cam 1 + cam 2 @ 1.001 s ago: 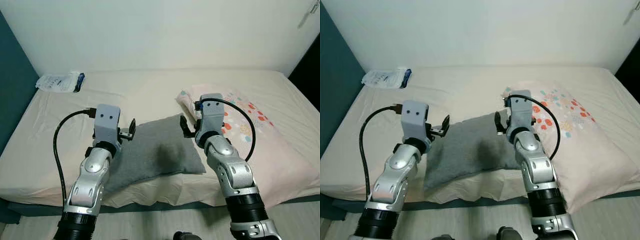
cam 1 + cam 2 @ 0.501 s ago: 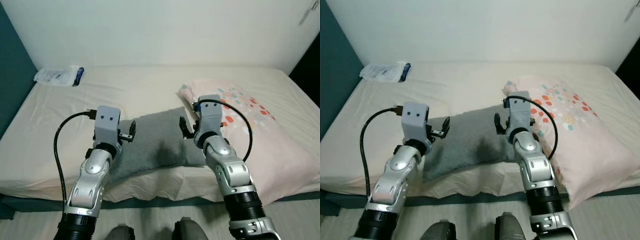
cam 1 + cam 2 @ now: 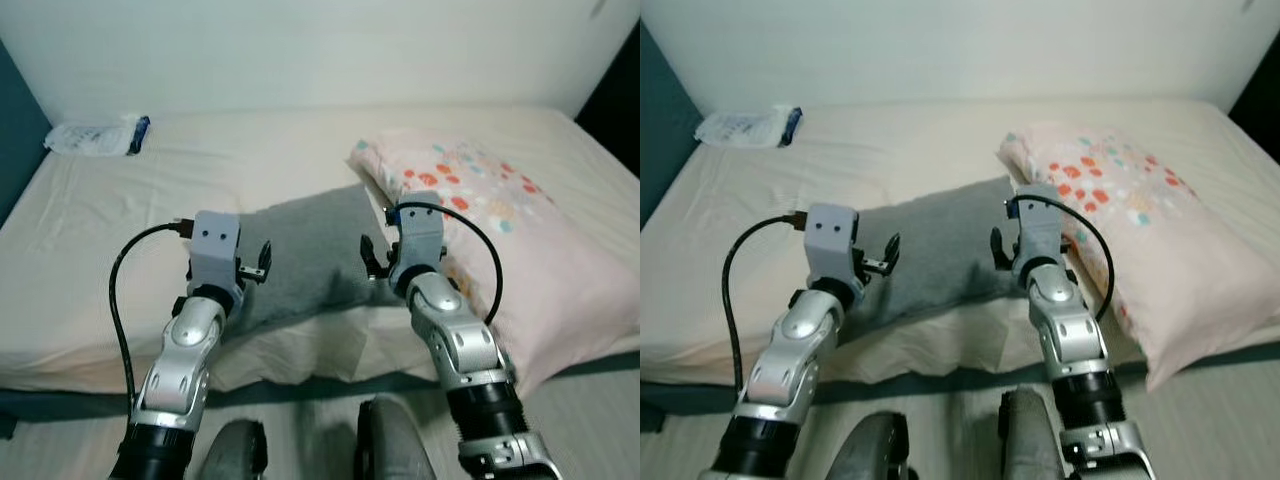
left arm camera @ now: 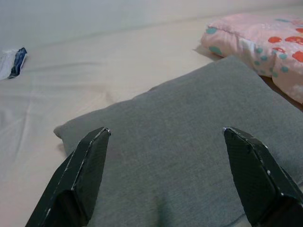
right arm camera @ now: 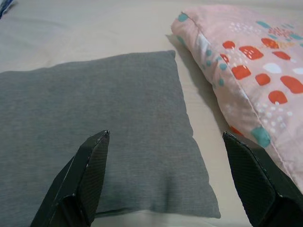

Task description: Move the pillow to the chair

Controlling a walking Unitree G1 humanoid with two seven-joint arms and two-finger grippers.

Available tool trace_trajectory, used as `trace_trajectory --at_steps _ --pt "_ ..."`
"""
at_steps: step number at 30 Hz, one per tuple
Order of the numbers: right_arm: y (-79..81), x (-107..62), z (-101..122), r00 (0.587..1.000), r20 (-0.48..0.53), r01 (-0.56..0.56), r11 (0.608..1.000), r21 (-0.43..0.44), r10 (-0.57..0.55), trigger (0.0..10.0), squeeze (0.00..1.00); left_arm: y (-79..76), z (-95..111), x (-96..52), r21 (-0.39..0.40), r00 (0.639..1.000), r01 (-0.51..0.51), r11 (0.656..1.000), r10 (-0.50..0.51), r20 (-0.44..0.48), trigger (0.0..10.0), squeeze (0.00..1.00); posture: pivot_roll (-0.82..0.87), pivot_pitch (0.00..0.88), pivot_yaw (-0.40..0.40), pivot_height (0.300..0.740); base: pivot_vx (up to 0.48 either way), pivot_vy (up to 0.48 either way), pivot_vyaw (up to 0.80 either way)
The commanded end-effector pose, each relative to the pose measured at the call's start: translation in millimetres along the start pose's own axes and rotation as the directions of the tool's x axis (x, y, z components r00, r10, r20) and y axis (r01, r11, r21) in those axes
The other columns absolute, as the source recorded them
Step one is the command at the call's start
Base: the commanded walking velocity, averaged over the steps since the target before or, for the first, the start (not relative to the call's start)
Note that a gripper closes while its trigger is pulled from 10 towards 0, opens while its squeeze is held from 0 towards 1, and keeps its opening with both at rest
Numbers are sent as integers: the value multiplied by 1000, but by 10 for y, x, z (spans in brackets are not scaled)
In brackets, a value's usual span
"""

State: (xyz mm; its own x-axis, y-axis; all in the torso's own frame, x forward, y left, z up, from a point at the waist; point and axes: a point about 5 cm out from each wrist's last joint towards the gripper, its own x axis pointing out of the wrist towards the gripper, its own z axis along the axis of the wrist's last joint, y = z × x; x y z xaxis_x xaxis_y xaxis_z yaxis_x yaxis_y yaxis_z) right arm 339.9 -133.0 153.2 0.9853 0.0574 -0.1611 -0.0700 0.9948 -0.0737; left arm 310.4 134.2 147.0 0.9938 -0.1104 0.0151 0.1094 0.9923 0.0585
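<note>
grey pillow [image 3: 305, 245] flat on bed [image 3: 120, 250], between both claws | left claw [image 3: 262, 262] wide, over its left end | right claw [image 3: 370, 257] wide, over its right end | patterned pink pillow [image 3: 490, 220] just beside right claw | white packet [image 3: 90, 137] far beyond left claw

One bed [image 3: 90, 300]. Two pillows: one grey pillow [image 3: 310, 250], one pink patterned pillow [image 3: 500, 215]. One white plastic packet [image 3: 90, 136] at the far corner. Two grippers: left gripper [image 3: 262, 262], right gripper [image 3: 372, 256], both spread wide. One black cable [image 3: 118, 300] per arm.
</note>
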Motion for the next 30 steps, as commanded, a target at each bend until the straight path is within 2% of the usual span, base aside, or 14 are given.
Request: trace_trajectory --at_steps 1,4,10,19,22,24,30 --pt "-6 4 -9 1000 7 1 1000 -9 -1 10000 0 3 -57 -8 -2 1000 -7 1000 7 -28 10000 0 -13 113 2 603 0 0 0" --pt "-14 27 14 1000 23 15 999 -40 -14 10000 0 19 -88 -5 2 999 -26 1000 26 -45 10000 0 -12 115 5 598 0 0 0" --pt "3 58 29 999 40 -16 1000 22 15 10000 0 51 -98 6 10 997 -47 999 48 -52 10000 0 -12 118 6 583 0 0 0" --pt "-19 135 95 998 58 1 1000 -24 1 10000 0 140 -117 47 12 991 -113 993 114 -69 10000 0 -8 134 1 573 0 0 0" --pt "16 128 128 996 80 -46 998 -31 48 10000 0 188 -118 78 12 989 -132 991 132 -72 10000 0 -9 137 0 563 0 0 0" --pt "44 136 144 994 81 -66 996 -65 71 10000 0 299 -123 134 7 981 -172 985 172 -85 10000 0 -9 146 -5 558 0 0 0" --pt "49 149 152 993 87 -67 995 -71 73 10000 0 397 -127 187 -4 975 -203 979 201 -98 10000 0 -7 145 -6 558 0 0 0"
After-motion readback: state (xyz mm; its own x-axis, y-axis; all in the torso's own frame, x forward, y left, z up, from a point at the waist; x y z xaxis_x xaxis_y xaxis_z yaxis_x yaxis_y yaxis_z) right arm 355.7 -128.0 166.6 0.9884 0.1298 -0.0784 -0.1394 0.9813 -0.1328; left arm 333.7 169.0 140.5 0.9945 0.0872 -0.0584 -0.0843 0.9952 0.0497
